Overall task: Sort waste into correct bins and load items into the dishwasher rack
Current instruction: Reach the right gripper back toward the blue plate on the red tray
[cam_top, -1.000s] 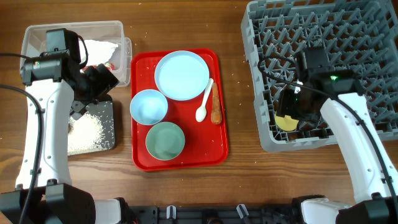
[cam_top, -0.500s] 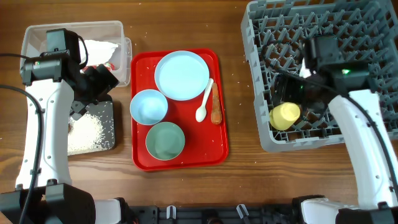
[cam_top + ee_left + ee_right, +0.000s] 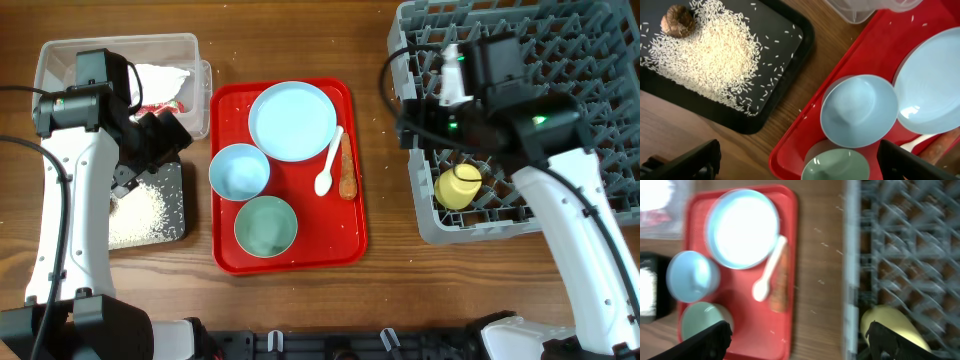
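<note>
The right end effector (image 3: 800, 347) hangs over the left edge of the rack (image 3: 600, 60), fingers spread wide and holding nothing. The cup (image 3: 458, 186) lies on its side in the rack's near-left corner, a little nearer and to the right of it.

The likeliest next things for this arm lie to its left, across a strip of bare worktop, on the right side of the red tray (image 3: 330, 235). The spoon (image 3: 328, 165) slants, with its handle pointing far-right and its bowl near-left. The carrot stick (image 3: 347, 170) lies just right of the spoon and runs almost straight from near to far. Whether the two touch at the handle end I cannot tell. The right arm is plainly the closer one to both. To pick up either alone, the fingers would probably have to close across its long axis.

The left end effector (image 3: 800, 167) is also wide and empty. It hovers above the gap between the black tray (image 3: 775, 25), which holds the rice (image 3: 715, 55), and the red tray. The blue bowl (image 3: 859, 111) is just to its right, with the green bowl (image 3: 836, 165) nearer and the plate (image 3: 932, 85) farther right.
</note>
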Controlling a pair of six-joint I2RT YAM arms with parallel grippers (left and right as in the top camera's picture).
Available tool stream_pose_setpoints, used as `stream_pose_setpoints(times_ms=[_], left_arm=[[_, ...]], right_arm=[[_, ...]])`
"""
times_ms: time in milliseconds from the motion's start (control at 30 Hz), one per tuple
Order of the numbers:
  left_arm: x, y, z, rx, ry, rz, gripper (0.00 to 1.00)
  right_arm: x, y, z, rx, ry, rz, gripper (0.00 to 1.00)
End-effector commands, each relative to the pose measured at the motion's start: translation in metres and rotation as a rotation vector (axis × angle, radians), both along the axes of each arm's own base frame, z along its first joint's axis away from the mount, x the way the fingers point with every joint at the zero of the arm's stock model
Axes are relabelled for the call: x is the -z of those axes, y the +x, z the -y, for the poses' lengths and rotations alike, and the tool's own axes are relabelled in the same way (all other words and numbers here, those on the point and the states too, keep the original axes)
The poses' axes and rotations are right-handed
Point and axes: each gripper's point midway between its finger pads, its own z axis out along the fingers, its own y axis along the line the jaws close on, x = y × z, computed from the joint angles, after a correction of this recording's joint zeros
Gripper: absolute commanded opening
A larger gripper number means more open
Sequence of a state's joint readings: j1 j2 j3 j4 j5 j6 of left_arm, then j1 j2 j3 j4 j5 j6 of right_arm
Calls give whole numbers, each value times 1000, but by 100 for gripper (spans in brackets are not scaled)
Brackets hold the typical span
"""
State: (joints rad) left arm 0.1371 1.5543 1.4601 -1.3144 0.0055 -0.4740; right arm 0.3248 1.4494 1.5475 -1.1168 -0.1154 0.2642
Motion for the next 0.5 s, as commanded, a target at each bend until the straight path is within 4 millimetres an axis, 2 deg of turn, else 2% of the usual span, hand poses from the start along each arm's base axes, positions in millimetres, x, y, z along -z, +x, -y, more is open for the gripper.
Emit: stream_pose_setpoints(times_ms=[0,133,233,333,467], left_arm=[[-3,-6,2,50,-4,-20,100],[-3,-6,3,51,-11,-19,100],[-5,6,5,98,-1,29,100],[-7,17,20,190,0,71,100],[-8,22,41,261,2,88,100]], right_arm=[[-11,3,-35,-58,60,43,88],[-1,11,-60,-84,70,45,87],[25,22,-72,-80,59,-6,88],[34,30,-76,-59,66,-20,88],[36,46,-88,-72,100,17,86]])
